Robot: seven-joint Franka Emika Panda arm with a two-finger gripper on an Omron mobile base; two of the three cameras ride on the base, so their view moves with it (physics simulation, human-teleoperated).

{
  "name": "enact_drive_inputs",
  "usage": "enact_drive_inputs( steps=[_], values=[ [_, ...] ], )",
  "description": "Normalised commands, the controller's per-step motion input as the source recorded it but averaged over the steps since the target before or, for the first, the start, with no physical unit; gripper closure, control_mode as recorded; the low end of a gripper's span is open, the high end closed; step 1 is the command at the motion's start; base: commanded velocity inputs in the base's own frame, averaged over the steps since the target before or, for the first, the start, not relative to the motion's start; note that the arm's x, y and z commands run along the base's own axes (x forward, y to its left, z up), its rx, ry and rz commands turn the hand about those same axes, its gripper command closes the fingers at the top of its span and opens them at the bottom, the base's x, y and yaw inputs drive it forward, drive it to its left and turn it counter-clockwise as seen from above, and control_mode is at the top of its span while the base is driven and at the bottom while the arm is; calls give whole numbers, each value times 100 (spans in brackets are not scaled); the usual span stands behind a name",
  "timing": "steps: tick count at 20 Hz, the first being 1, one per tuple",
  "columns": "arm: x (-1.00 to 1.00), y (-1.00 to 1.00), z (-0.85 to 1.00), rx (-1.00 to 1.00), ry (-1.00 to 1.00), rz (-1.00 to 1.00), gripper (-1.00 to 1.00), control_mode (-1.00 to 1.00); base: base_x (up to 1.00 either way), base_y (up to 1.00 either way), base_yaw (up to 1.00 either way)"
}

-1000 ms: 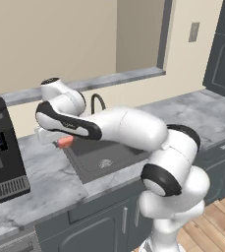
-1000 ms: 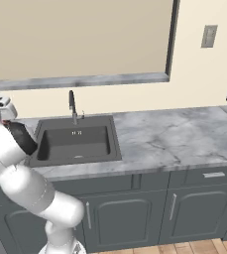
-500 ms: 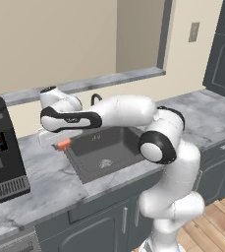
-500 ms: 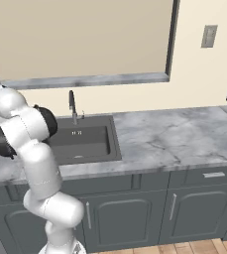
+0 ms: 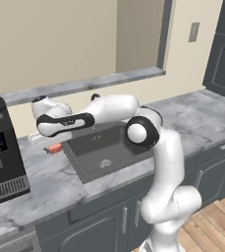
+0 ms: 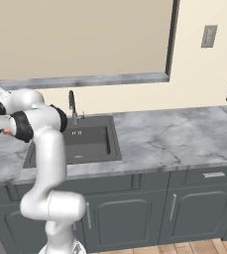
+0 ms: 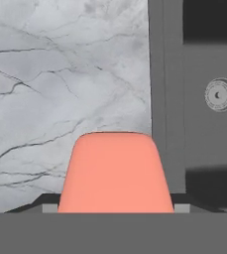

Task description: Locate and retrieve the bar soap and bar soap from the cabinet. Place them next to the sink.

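The soap (image 7: pixel 116 173) is smooth, matt coral. The counter (image 7: pixel 65 74) looks like polished grey marble with dark veins. The sink (image 7: pixel 204 149) is matt dark grey, its drain (image 7: pixel 220 94) shiny metal. The arm (image 5: pixel 163 162) is glossy white plastic. Far right, the floor (image 5: pixel 210 221) is light wood planks.

Black coffee machine (image 5: pixel 1 147) on grey marble counter (image 6: pixel 174 139), wall outlet (image 6: pixel 209 35) above.
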Motion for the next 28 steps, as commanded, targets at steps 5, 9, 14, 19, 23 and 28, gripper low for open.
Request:
enact_drive_inputs(
  steps=[5, 9, 14, 19, 23, 28],
  values=[
    [67, 15, -28, -7, 0, -4, 100, -100, 0, 0, 0],
    [60, 0, -32, -6, 1, -1, 100, -100, 0, 0, 0],
    [39, 0, -41, -4, 10, 0, 100, -100, 0, 0, 0],
    [26, 1, -40, 0, 2, 0, 100, -100, 0, 0, 0],
    [27, 0, -28, 1, -3, 0, 100, -100, 0, 0, 0],
    [13, 0, -24, 3, 0, 0, 100, -100, 0, 0, 0]
  ],
)
